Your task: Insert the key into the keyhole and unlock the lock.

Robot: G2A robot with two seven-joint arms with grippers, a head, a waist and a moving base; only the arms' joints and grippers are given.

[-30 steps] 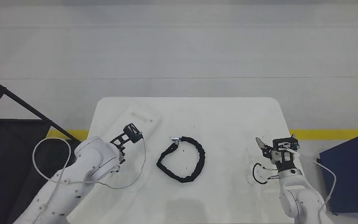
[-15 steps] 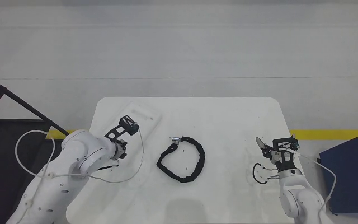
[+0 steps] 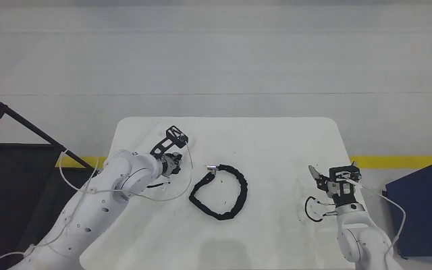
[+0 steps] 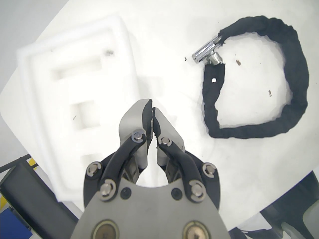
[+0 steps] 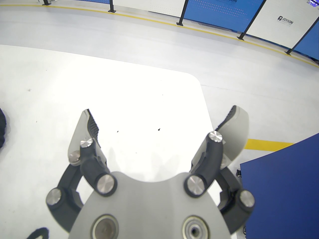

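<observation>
Black chain lock (image 4: pixel 302 75) well apart from the closed left fingers (image 4: pixel 132 119)

Both arms are white, with smooth rounded shells. Left arm (image 3: pixel 115 192): thick casing, thin white cable (image 3: pixel 165 200) looped loose alongside it. Right arm (image 3: pixel 356 236): slimmer, black cable (image 3: pixel 306 209) coiled at the wrist.

Left hand (image 4: pixel 152 106): grey metal base plate with two round brass-toned fittings, black linkage bars pinned with silver slotted screws, pale grey fingers (image 4: pixel 129 123) with curved backs. Right hand (image 5: pixel 160 111): same build, black ribbed pads (image 5: pixel 93 125) on the inner faces, plain round silver pin heads.
</observation>
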